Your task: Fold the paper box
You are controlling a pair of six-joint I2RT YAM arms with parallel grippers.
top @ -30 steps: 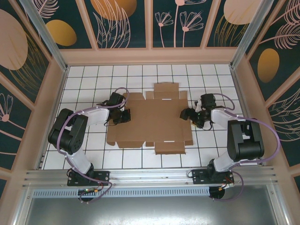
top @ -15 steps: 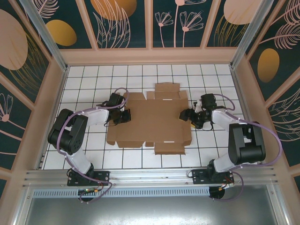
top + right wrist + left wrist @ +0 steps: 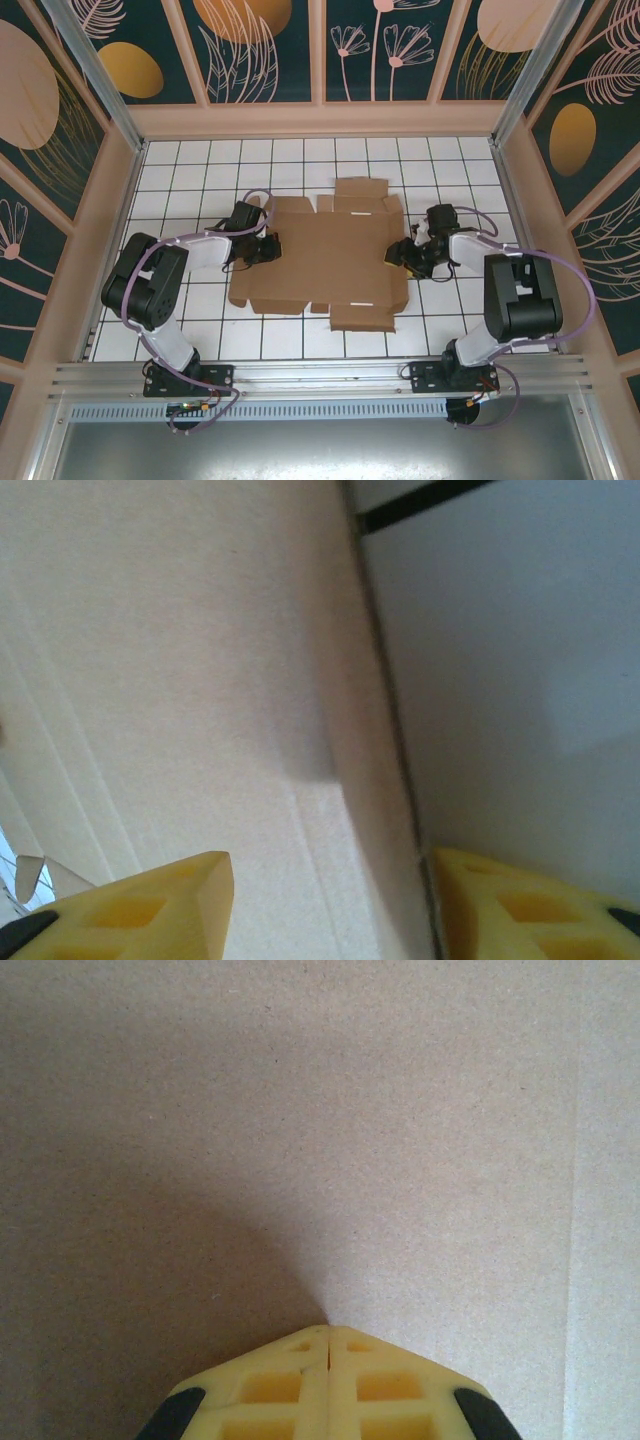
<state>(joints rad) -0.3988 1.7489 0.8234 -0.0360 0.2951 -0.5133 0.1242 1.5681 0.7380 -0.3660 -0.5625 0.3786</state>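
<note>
The paper box (image 3: pixel 330 255) lies flat mid-tabletop (image 3: pixel 200 170), the left gripper (image 3: pixel 268 250), jaws together, on its left panel, while the right gripper (image 3: pixel 398 255), jaws apart, straddles the right edge, likely to pinch and lift that flap next.

Paper box (image 3: pixel 330 262) flat on table (image 3: pixel 200 160) ctr; open tile margin all round; L/R walls (image 3: pixel 112 190) near.

A white grid-lined table (image 3: pixel 180 180) carries the paper box (image 3: pixel 330 265), lying flat as an unfolded brown sheet.
</note>
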